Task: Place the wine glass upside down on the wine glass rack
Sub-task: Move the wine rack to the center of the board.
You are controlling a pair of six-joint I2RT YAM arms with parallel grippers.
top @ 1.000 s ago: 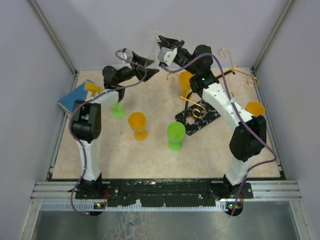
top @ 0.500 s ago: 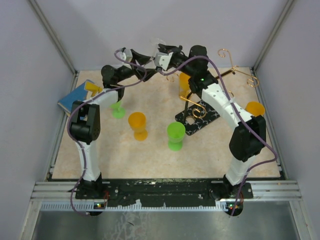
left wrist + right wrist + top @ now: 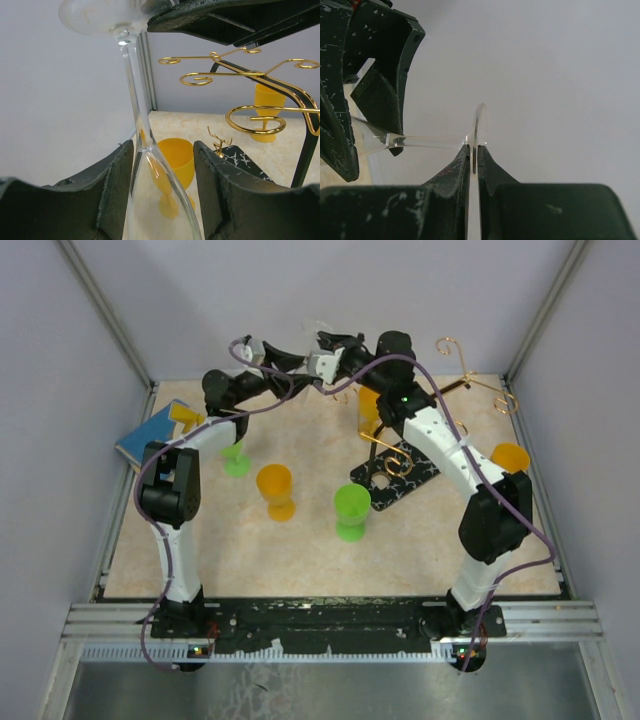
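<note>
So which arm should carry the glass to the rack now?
Left, probably. The right gripper pinches the wine glass by its foot, and the wine glass rack stands on that arm's side. But the left gripper is closing on the bowl to take it over.

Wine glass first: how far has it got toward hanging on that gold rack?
Done: the wine glass is up off the table, held in the air. In hand: the right gripper pinches its foot, while the left gripper has its fingers either side of the bowl; whether they press it is unclear. Left: carry it to the wine glass rack, which holds no glass, and hang it.
</note>
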